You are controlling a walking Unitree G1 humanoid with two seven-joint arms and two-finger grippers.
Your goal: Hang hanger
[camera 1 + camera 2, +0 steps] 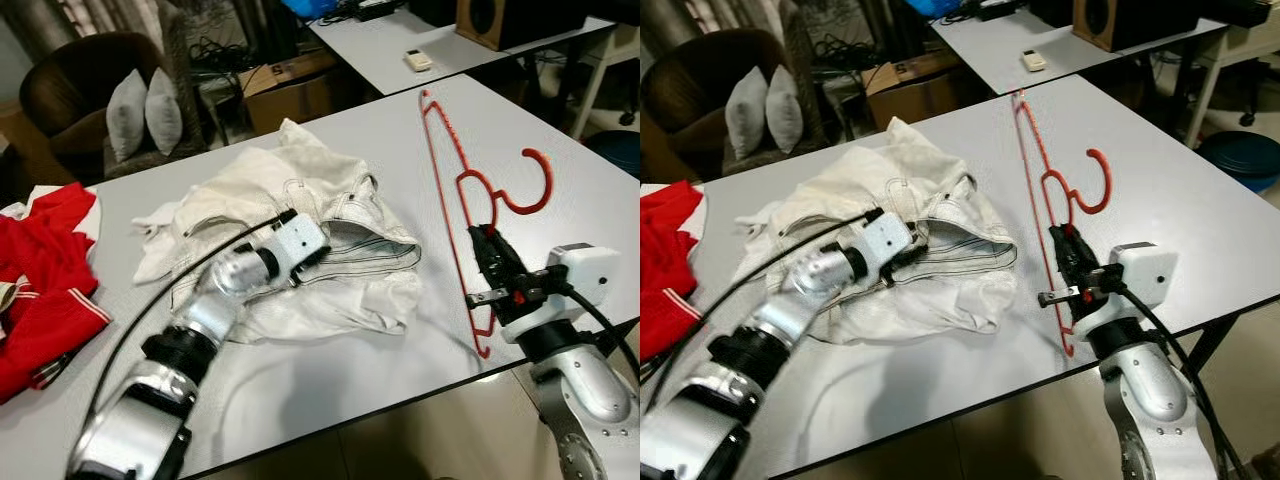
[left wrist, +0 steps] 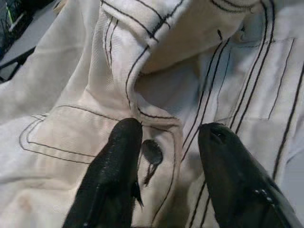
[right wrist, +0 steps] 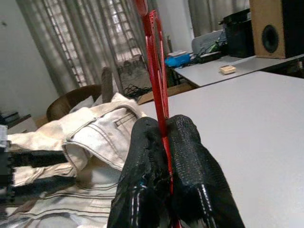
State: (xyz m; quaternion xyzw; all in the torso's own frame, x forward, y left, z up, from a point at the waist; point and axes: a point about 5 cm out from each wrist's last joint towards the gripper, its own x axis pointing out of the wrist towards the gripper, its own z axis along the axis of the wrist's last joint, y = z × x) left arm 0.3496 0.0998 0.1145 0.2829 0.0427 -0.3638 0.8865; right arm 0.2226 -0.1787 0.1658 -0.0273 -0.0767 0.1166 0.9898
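My right tool (image 1: 487,262) is clamped on the red hanger (image 1: 447,160); left tool (image 2: 166,156) sits open over the white jeans' (image 1: 300,200) waistband. Trick: pinch the band squarely first.

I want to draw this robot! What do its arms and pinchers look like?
Both arms are shiny silver with black joint bands and white boxy wrists. A black cable runs along each. The left end effector and right end effector each have two long black fingers. The right wrist has a small red spot.

One hanger (image 1: 470,200), two cushions (image 1: 145,112), two tables (image 1: 610,190).
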